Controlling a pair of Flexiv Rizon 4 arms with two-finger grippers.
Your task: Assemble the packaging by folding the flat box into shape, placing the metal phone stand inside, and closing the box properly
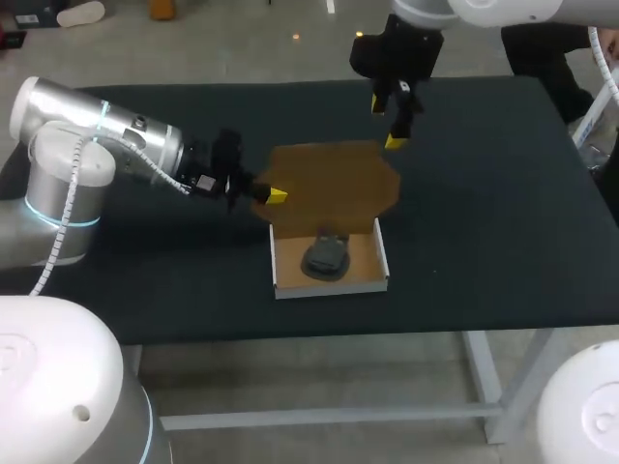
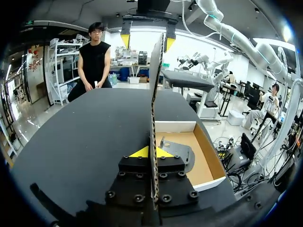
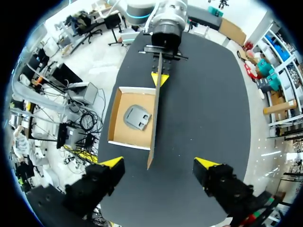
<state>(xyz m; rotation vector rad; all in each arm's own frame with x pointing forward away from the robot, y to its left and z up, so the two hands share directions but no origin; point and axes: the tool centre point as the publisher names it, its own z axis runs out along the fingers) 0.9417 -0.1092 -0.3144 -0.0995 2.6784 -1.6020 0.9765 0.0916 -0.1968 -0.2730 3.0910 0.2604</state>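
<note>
The box [image 1: 330, 281] is a white-walled tray, brown inside, near the table's front. In it lies the grey metal phone stand [image 1: 326, 256]. Its brown lid flap [image 1: 334, 182] stands raised behind the tray. My left gripper [image 1: 274, 196] is shut on the flap's left edge; in the left wrist view the flap [image 2: 154, 104] runs edge-on between the yellow tips of the left gripper [image 2: 151, 152], with the tray [image 2: 207, 156] and stand [image 2: 178, 152] beside it. My right gripper [image 1: 387, 122] hangs open above the flap's far right corner. In the right wrist view the right gripper [image 3: 159, 163] straddles the end of the flap [image 3: 155, 118].
The black table [image 1: 484, 242] carries only the box. Its front edge runs just below the tray. My left arm lies low across the left side; my right arm comes in from the far right.
</note>
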